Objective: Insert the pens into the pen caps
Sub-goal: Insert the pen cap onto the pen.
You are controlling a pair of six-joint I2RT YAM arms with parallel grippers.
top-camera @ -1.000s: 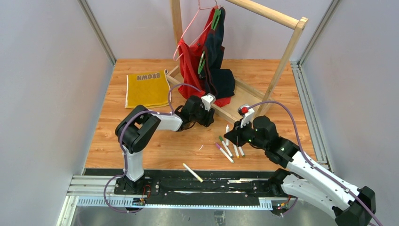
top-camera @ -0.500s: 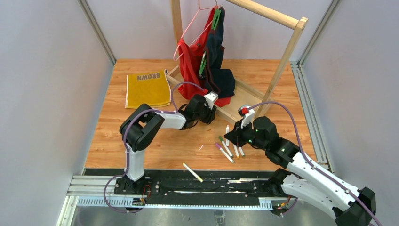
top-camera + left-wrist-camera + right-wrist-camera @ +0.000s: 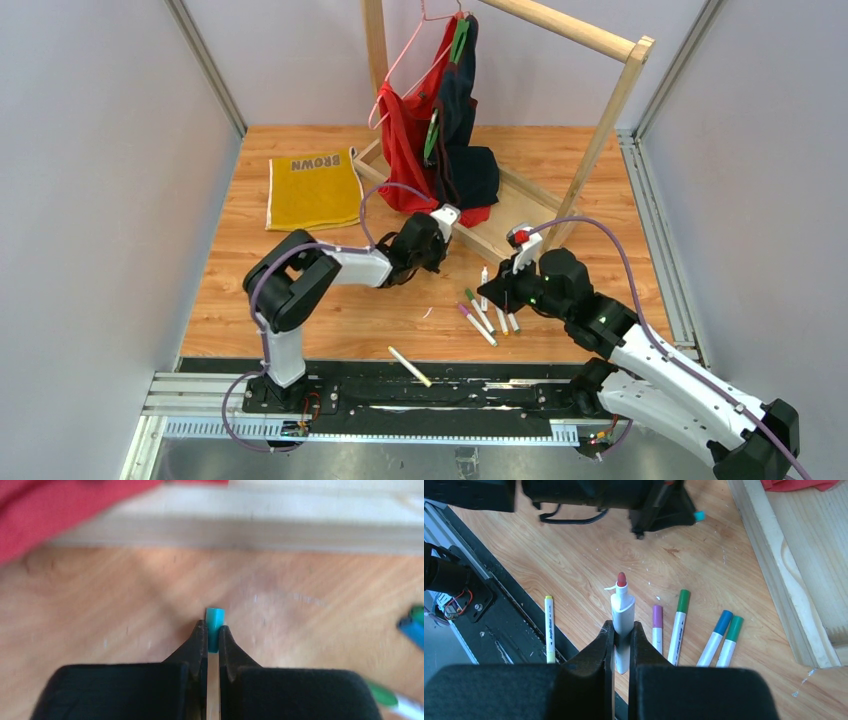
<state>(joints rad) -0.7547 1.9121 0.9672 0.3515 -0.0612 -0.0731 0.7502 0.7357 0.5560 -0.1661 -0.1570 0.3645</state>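
Left gripper: jaws are pinching almost fully together on the teal cap. They are catching most of its length, and only the far end is sticking out past the fingertips. Cannot tell which end is the open one. The cap is sitting about mid-table, just short of the wooden rack base.

Right gripper: jaws are clamping narrowly on the white barrel of the red-tipped pen. The tip is projecting forward toward the left gripper, well apart from it.

4 capped pens are lying side by side toward the table's near-right part. 1 yellow pen is lying on the black rail at the near edge.

Risks, as judged:
- The pinch is leaving the cap free to pivot or pop out under the pen's push.
- The barrel may be sliding back through the jaws instead of seating.
- If the closed end is facing the pen, the tip will be jamming against it.
- The cap colour is not matching the red tip.
- The rack base is crowding the left gripper.
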